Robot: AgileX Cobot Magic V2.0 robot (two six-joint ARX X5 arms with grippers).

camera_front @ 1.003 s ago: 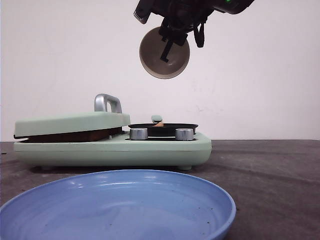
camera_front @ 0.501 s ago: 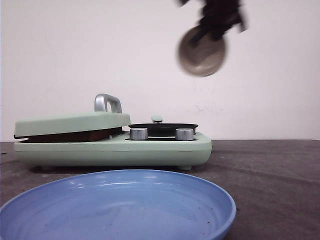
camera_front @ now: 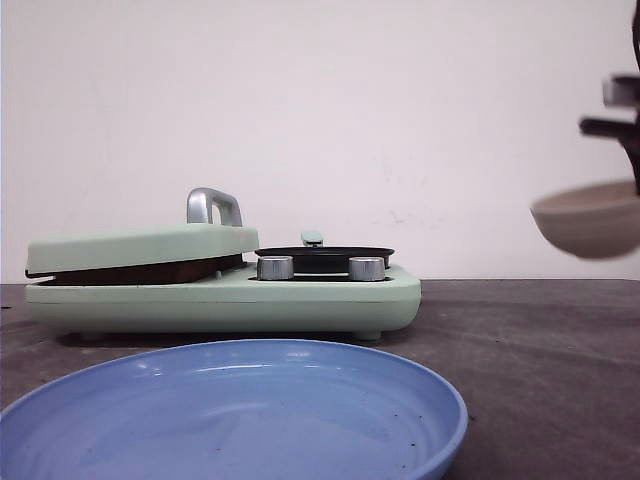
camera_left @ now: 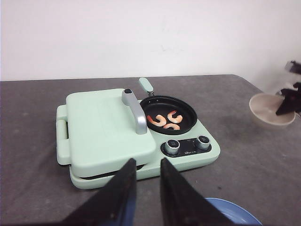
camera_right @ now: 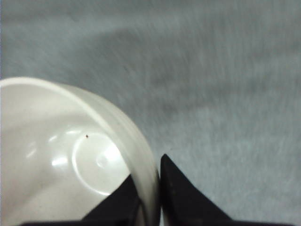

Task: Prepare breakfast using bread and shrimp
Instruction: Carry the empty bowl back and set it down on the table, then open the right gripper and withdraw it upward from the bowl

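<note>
Three curled orange-pink shrimp [camera_left: 165, 120] lie in the small black pan [camera_left: 187, 107] of a mint-green breakfast maker [camera_left: 108, 127]. The bread is hidden; the maker's lid [camera_front: 140, 245] is down. My right gripper [camera_right: 149, 169] is shut on the rim of an empty beige bowl [camera_right: 61, 155]. It holds the bowl [camera_front: 590, 222] upright above the table, far to the right of the maker. My left gripper [camera_left: 147, 161] hovers open in front of the maker, nothing between its fingers.
A large blue plate [camera_front: 230, 420] sits on the dark table in front of the maker. Two silver knobs [camera_front: 275, 268] face me below the pan. A metal handle [camera_front: 213, 205] stands on the lid. White wall behind.
The right gripper has swung the bowl from high above the pan, tipped on its side, to the far right and lower down, now upright. The left gripper's surroundings are unchanged.
</note>
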